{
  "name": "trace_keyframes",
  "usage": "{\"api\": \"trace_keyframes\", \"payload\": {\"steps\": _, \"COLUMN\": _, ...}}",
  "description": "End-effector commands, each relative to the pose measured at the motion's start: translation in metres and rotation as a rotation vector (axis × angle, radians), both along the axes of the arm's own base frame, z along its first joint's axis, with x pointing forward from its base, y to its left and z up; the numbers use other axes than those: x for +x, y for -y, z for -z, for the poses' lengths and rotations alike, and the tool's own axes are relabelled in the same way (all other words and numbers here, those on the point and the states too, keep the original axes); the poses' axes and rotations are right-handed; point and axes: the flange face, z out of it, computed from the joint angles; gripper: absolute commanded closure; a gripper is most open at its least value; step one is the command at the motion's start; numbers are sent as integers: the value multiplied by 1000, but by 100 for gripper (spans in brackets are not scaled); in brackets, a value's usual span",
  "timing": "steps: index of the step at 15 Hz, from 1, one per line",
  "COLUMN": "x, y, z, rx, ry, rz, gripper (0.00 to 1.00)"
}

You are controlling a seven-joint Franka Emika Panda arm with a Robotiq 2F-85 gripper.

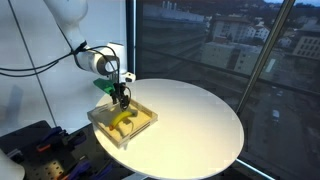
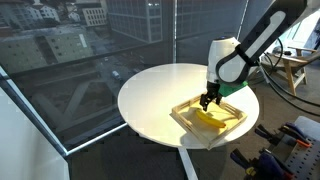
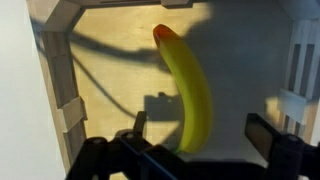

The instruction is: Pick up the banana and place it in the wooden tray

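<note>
Step in hand: we judge this to be the release, at the end of the placing.

- The banana [image 3: 190,90] lies inside the wooden tray [image 3: 60,85], lengthways on the tray floor and clear of the rims on both sides. Both exterior views agree: the banana [image 1: 122,122] [image 2: 212,117] sits within the tray [image 1: 140,134] [image 2: 232,134].
- The gripper [image 3: 200,122] hangs just above the fruit, pointing down. Its fingers [image 3: 262,130] are spread wide, with a clear gap on each side of the banana's near end, so it grips nothing.
- In the exterior views the gripper [image 1: 120,100] [image 2: 208,100] is low over the tray. We cannot tell from these whether the tips are below rim height.

Next move, our judgement: a straight vertical lift with the jaws kept apart, so that neither finger drags the banana. Sideways travel should wait until the tips are above the rim.

Surroundings:
- The tray sits near the edge of a round white table [image 1: 200,120] [image 2: 150,95], on the robot's side.
- Dark equipment [image 1: 35,140] stands beside the table, below its top.
- Large windows are behind, well apart from the work.

Obstacles: none seen over the tray. Only the low rims and the banana itself are close to the fingers
</note>
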Motion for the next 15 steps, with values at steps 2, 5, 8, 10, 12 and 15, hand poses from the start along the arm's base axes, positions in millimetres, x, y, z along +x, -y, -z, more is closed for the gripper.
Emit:
{"api": "trace_keyframes", "payload": {"steps": 2, "x": -1, "y": 3, "z": -24, "rx": 4, "ry": 0, "rz": 9, "gripper": 0}}
{"api": "trace_keyframes", "payload": {"steps": 5, "x": 2, "y": 5, "z": -35, "rx": 3, "ry": 9, "rz": 14, "gripper": 0}}
{"api": "trace_keyframes", "payload": {"steps": 8, "x": 5, "y": 7, "z": -45, "rx": 4, "ry": 17, "rz": 20, "gripper": 0}}
{"api": "trace_keyframes", "payload": {"steps": 10, "x": 6, "y": 9, "z": -51, "rx": 5, "ry": 22, "rz": 23, "gripper": 0}}
{"api": "trace_keyframes", "payload": {"steps": 12, "x": 7, "y": 10, "z": -59, "rx": 8, "ry": 27, "rz": 24, "gripper": 0}}
{"api": "trace_keyframes", "payload": {"steps": 15, "x": 10, "y": 11, "z": -69, "rx": 14, "ry": 25, "rz": 24, "gripper": 0}}
